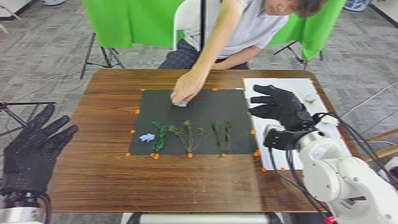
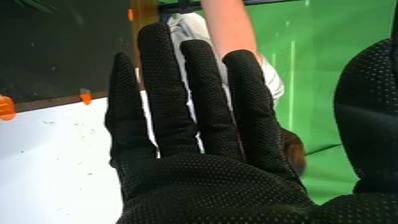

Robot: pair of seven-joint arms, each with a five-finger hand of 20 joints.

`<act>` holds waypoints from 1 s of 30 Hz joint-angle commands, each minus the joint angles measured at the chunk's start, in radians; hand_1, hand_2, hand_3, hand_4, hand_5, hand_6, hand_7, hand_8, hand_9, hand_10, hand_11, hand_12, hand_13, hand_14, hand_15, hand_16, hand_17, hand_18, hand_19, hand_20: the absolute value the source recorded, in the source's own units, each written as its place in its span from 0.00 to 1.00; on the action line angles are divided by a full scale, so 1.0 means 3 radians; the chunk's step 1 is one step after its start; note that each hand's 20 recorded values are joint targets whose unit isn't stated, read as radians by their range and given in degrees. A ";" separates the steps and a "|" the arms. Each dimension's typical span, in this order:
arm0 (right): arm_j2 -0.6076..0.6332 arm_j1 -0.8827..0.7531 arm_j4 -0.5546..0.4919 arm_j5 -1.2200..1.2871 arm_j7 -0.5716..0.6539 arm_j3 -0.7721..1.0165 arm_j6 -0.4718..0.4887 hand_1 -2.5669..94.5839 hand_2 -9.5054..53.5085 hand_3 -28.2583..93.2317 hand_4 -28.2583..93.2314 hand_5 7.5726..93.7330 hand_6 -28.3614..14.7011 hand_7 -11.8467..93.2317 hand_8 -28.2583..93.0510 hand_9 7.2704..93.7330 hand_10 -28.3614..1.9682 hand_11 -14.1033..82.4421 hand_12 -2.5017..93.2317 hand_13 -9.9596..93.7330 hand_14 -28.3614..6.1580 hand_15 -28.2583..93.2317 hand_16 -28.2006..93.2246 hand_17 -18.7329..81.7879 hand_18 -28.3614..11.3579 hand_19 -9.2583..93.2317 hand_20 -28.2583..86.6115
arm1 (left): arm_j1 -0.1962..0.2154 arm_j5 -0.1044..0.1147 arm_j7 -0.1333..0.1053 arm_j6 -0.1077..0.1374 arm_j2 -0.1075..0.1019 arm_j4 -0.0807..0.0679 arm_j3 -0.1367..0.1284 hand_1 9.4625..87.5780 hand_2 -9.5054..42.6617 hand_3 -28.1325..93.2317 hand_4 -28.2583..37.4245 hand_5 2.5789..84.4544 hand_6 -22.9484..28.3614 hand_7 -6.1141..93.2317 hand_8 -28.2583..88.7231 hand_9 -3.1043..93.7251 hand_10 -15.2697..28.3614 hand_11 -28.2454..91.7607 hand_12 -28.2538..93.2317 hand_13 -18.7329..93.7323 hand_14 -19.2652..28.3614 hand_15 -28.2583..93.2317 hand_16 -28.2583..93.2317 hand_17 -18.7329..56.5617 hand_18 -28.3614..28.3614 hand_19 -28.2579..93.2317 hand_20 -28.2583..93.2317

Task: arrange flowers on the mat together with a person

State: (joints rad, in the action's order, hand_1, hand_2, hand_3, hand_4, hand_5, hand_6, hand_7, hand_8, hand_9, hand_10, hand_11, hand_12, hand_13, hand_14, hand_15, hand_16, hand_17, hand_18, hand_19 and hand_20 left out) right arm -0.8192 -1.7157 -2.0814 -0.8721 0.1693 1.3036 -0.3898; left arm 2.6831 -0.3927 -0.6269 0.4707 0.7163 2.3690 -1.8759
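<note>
my right robot hand [image 1: 280, 106]: open, fingers straight and apart, nothing in it, over the white sheet [image 1: 268, 87].
my left robot hand [image 1: 34, 150]: open and empty, at the left side of the surface [image 1: 96, 182].
person's hand [image 1: 189, 85]: reaches over the far part of the black mat [image 1: 160, 112], fingers at a small pale blue flower [image 1: 181, 104].
blue bloom [image 1: 147, 137]: on the mat, near its left edge, just beside the leafy green sprig [image 1: 160, 137].
branching stems [image 1: 189, 137]: near the middle of the mat, long axis running away from me, the spread tips at the far end.
slim green stems [image 1: 222, 137]: right of those, near upright to the mat's near edge, roughly parallel.
pale flower [image 1: 309, 98]: lies on the white sheet, near my right hand; too small for me to tell which way it points.
handling: i judge it very light, with soft petals that crush and a thin stem that bends.
where to hold: a gentle pinch on the stem, well off the petals.
care: i should keep clear of the person's arm and not drag the laid stems.
</note>
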 commanded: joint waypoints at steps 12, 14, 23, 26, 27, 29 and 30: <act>-0.0030 -0.0006 -0.0020 -0.0057 0.0032 0.0000 0.0005 0.31 0.07 0.83 0.01 0.51 0.65 0.26 0.13 0.56 0.38 0.31 0.18 0.57 0.29 0.57 0.34 0.35 0.02 0.60 0.36 | 0.0061 -0.0027 0.0010 0.0005 0.0054 0.0005 0.0023 0.15 0.31 0.85 0.06 0.35 0.54 0.16 0.17 0.34 0.70 0.39 0.33 0.34 0.86 0.60 0.19 0.13 0.81 0.54 0.36; -0.0026 -0.0009 -0.0022 -0.0057 0.0034 0.0001 0.0002 0.31 0.07 0.83 0.01 0.51 0.65 0.26 0.13 0.56 0.38 0.31 0.18 0.57 0.29 0.57 0.34 0.35 0.02 0.60 0.36 | 0.0059 -0.0038 0.0015 0.0002 0.0054 0.0006 0.0023 0.15 0.31 0.85 0.06 0.35 0.54 0.16 0.17 0.34 0.70 0.39 0.33 0.34 0.86 0.60 0.19 0.13 0.81 0.54 0.36; -0.0016 -0.0011 -0.0028 -0.0058 0.0028 0.0003 0.0000 0.31 0.07 0.83 0.01 0.51 0.65 0.26 0.13 0.56 0.39 0.31 0.18 0.57 0.29 0.57 0.34 0.35 0.02 0.60 0.36 | 0.0103 0.0047 -0.0095 0.0036 -0.0035 0.0003 0.0040 0.15 0.31 0.85 0.06 0.35 0.54 0.16 0.17 0.34 0.70 0.39 0.33 0.34 0.86 0.60 0.19 0.13 0.81 0.54 0.36; -0.0005 0.0006 -0.0036 -0.0140 0.0055 -0.0014 -0.0040 0.31 0.07 0.83 0.01 0.51 0.65 0.26 0.13 0.56 0.38 0.31 0.18 0.57 0.29 0.57 0.34 0.35 0.02 0.60 0.36 | 0.0103 0.0071 -0.0120 0.0048 -0.0062 -0.0001 0.0045 0.15 0.31 0.85 0.06 0.35 0.54 0.16 0.17 0.34 0.70 0.39 0.33 0.34 0.86 0.60 0.19 0.13 0.81 0.54 0.36; 0.0005 0.0018 -0.0035 -0.0154 0.0053 -0.0020 -0.0047 0.31 0.07 0.83 0.01 0.51 0.65 0.26 0.13 0.56 0.38 0.31 0.18 0.57 0.29 0.57 0.34 0.35 0.02 0.60 0.36 | 0.0106 0.0073 -0.0124 0.0049 -0.0066 0.0000 0.0046 0.15 0.31 0.85 0.06 0.35 0.54 0.16 0.17 0.34 0.70 0.39 0.33 0.34 0.86 0.60 0.19 0.13 0.81 0.54 0.36; 0.0022 0.0035 -0.0051 -0.0240 0.0085 -0.0023 -0.0099 0.31 0.07 0.83 0.01 0.51 0.65 0.26 0.13 0.56 0.38 0.31 0.18 0.57 0.29 0.57 0.34 0.35 0.02 0.60 0.36 | 0.0101 0.0073 -0.0128 0.0047 -0.0072 -0.0003 0.0051 0.15 0.31 0.85 0.06 0.35 0.54 0.16 0.17 0.34 0.70 0.39 0.33 0.34 0.86 0.60 0.19 0.13 0.81 0.54 0.36; 0.0038 0.0050 -0.0055 -0.0340 0.0112 -0.0034 -0.0129 0.31 0.07 0.83 0.01 0.51 0.65 0.26 0.13 0.56 0.38 0.31 0.18 0.57 0.29 0.57 0.34 0.35 0.02 0.61 0.36 | 0.0115 0.0085 -0.0149 0.0050 -0.0082 -0.0001 0.0049 0.15 0.31 0.85 0.06 0.35 0.54 0.16 0.17 0.34 0.70 0.39 0.33 0.34 0.86 0.60 0.19 0.13 0.81 0.54 0.36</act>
State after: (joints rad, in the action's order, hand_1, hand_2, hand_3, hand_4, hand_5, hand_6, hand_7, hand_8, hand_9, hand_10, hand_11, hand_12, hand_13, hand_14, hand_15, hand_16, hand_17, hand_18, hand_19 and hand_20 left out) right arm -0.8213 -1.7147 -2.0826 -0.8925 0.1808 1.3008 -0.3919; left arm 2.6945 -0.3831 -0.6513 0.4749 0.7055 2.3690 -1.8681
